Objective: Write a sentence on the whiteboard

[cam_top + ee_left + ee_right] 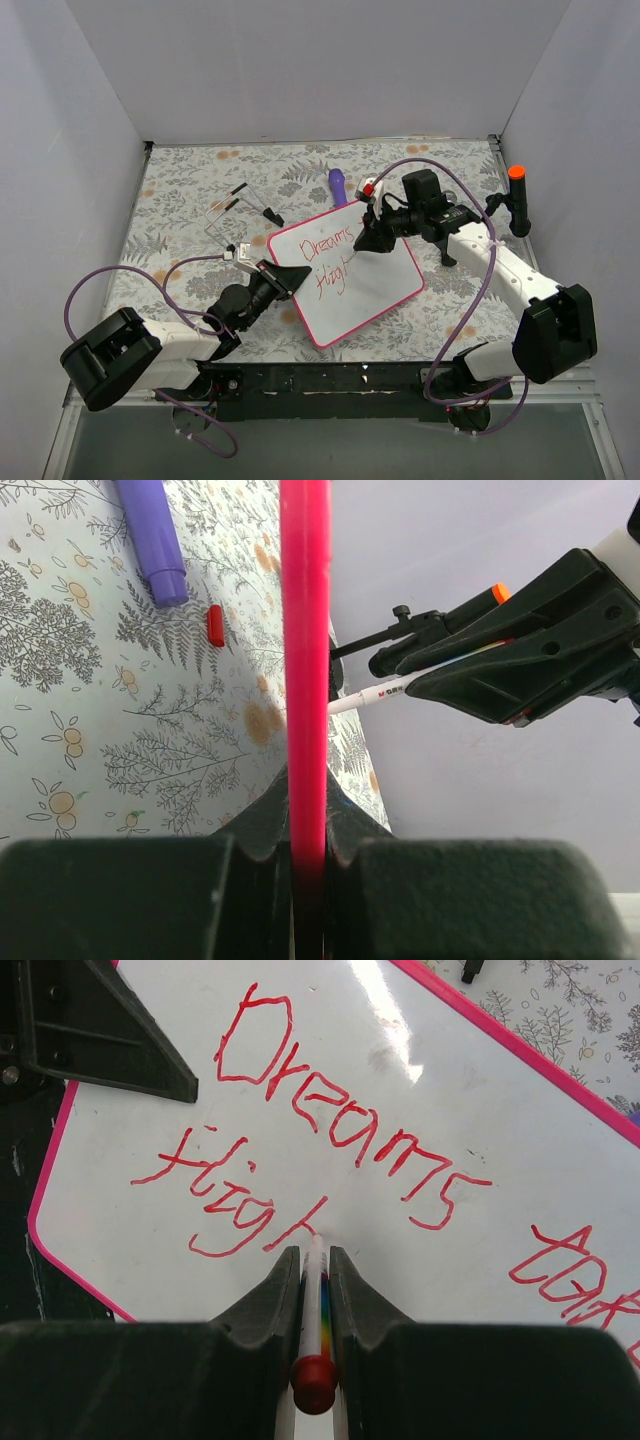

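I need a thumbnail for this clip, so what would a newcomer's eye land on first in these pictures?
The pink-framed whiteboard in the middle of the table draws the eye first, with the sentence in red handwriting, "Dreams" above "High". The right gripper pinches a marker with its tip on the board just after "High". The left gripper clamps the board's near-left edge, and a purple pen lies behind the board.
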{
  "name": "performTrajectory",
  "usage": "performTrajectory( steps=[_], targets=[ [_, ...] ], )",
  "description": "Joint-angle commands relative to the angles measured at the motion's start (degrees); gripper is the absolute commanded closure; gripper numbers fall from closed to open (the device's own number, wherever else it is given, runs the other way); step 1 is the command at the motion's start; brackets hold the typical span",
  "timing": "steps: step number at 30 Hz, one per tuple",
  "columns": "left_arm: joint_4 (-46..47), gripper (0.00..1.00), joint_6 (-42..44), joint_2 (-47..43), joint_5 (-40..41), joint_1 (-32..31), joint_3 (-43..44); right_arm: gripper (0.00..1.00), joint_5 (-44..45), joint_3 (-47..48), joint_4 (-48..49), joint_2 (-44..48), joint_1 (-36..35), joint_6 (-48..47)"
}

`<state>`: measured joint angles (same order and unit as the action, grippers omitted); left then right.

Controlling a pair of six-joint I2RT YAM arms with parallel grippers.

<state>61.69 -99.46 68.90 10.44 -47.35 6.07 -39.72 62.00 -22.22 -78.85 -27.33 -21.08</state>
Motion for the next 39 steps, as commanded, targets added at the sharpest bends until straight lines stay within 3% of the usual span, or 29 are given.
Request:
performTrajectory(
  steps=[1,18,24,39],
  targets=[
    [11.9,1.0,-2.8,-2.8,0.1,-0.1,1.4,0.99,-2.4,-0.3,-0.9,1.0,0.3,-1.7],
    [11.8,1.0,-2.8,-2.8,-0.1,-0.1,1.6,0.99,-0.4,-0.7,-4.0,3.4,1.2,-4.2],
    [11.2,1.0,-2.7,-3.5,0.1,-0.1,1.1,0.99,-4.6,4.1,-5.8,3.3,2.5,-3.4],
    [11.7,1.0,-2.8,-4.2,0.5,-0.1,-0.2,0.99,-8.5,-0.5,-2.6,7.2,4.3,-1.6]
  ],
)
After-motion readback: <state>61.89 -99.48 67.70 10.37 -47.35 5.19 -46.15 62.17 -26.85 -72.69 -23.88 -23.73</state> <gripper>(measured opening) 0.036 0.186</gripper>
